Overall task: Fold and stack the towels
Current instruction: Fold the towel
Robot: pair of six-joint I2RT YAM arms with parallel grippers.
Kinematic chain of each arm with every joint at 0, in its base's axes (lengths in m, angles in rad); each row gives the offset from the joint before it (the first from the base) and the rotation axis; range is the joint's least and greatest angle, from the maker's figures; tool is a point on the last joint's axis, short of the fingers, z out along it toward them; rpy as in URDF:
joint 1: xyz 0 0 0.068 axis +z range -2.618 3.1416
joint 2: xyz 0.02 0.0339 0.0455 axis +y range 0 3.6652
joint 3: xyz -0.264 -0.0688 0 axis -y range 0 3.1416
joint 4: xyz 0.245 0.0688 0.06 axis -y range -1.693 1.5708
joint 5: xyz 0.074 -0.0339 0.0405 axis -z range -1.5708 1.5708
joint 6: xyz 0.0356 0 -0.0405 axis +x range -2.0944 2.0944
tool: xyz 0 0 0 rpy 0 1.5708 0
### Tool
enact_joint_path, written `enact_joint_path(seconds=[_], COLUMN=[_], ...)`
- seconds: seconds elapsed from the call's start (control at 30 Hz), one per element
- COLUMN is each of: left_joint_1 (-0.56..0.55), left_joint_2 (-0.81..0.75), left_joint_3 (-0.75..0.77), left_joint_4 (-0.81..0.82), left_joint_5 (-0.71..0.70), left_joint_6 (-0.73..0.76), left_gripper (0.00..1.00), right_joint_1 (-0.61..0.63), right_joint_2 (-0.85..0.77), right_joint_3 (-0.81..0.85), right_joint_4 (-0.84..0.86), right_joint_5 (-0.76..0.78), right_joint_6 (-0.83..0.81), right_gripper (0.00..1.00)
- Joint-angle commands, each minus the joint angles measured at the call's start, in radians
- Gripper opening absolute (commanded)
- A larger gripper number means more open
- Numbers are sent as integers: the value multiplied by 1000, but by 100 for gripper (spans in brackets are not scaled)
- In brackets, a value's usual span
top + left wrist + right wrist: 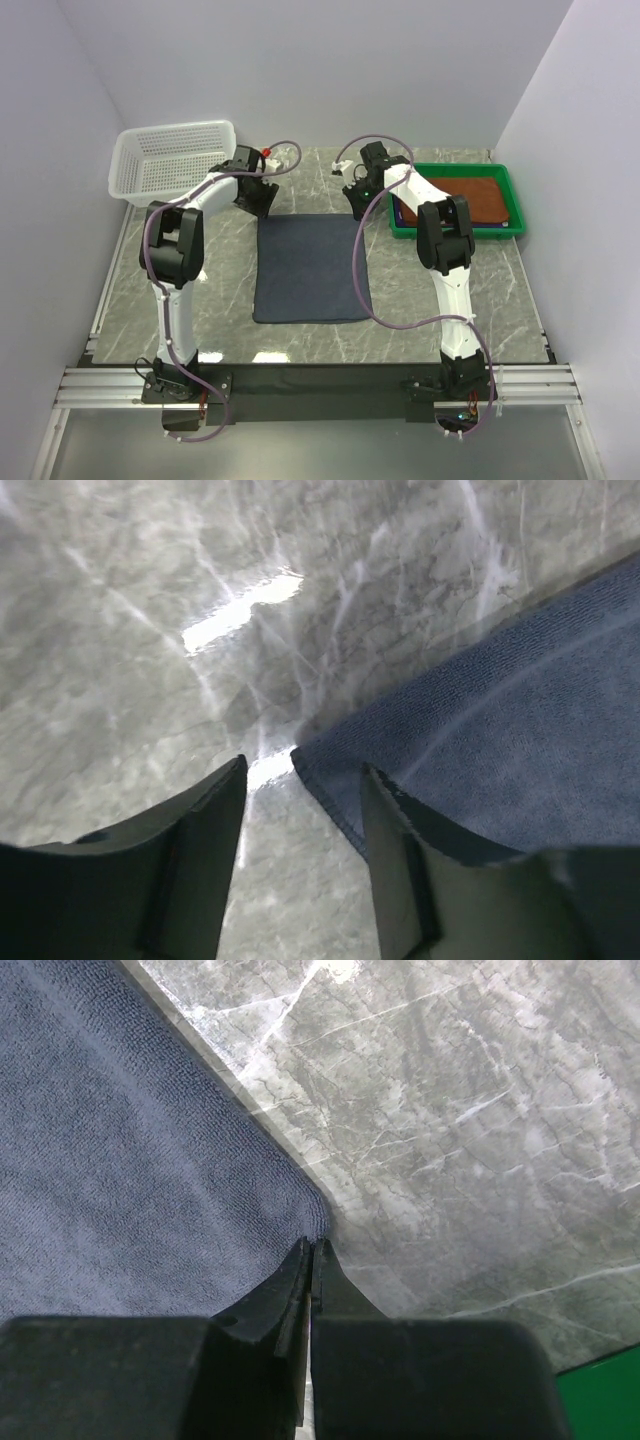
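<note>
A grey-blue towel [310,268] lies spread flat in the middle of the marble table. My left gripper [262,205] is down at its far left corner. In the left wrist view the left gripper [302,768] stands open astride that towel corner [330,780], one finger on the cloth, the other on bare marble. My right gripper [357,205] is at the far right corner. In the right wrist view the right gripper [312,1243] is shut, tips pinching the very corner of the towel [130,1160]. A rust-brown towel [462,195] lies folded in the green tray [455,232].
A white mesh basket [170,160] stands at the back left of the table. The green tray sits at the back right, close beside the right arm. White walls close in the table on three sides.
</note>
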Motion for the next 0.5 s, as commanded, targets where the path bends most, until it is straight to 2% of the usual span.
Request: enact_joint_path(seconds=[0.0, 0.03, 0.47], left_joint_1=[-1, -1, 5], left_joint_2=[40, 42, 80], left_joint_3=[46, 45, 18], left_joint_4=[-5, -2, 23], left_joint_5=[43, 49, 41], left_joint_6=[23, 24, 18], left_gripper=[52, 48, 48], right_joint_1=[8, 11, 8], right_joint_2=[-2, -4, -8], right_joint_3=[-37, -40, -50], right_joint_4=[36, 37, 43], right_joint_5=[19, 19, 22], right_joint_6=[-1, -3, 5], right_gripper=[0, 0, 0])
